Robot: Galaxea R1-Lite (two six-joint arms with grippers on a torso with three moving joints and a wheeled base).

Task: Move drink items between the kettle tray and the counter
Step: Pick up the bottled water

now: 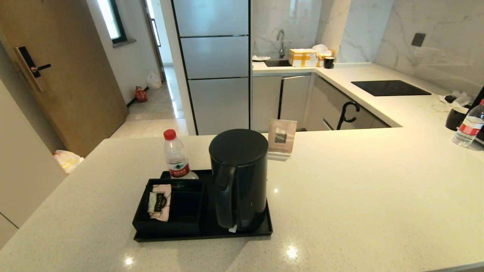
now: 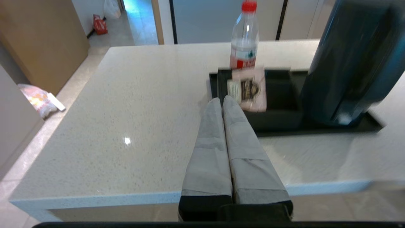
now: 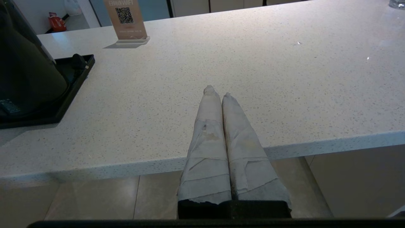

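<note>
The tall black kettle [image 1: 239,177] stands on the right half of the black kettle tray [image 1: 204,235], hiding its round base. A clear water bottle [image 1: 176,156] with a red cap stands upright at the tray's far left corner, behind the square compartment box [image 1: 185,211]. In the left wrist view my left gripper [image 2: 221,100] is shut and empty, hovering at the counter's near edge, short of the box, with the bottle [image 2: 245,41] and kettle [image 2: 351,60] beyond. My right gripper [image 3: 217,91] is shut and empty over the near edge, right of the kettle [image 3: 25,69]. Neither gripper shows in the head view.
A pink tea sachet [image 1: 159,202] lies in the box. A QR sign [image 1: 281,138] stands behind the kettle. Far right on the pale counter [image 1: 359,196] are a second bottle [image 1: 469,126] and a black mug [image 1: 455,118], with the black cooktop [image 1: 389,87] behind.
</note>
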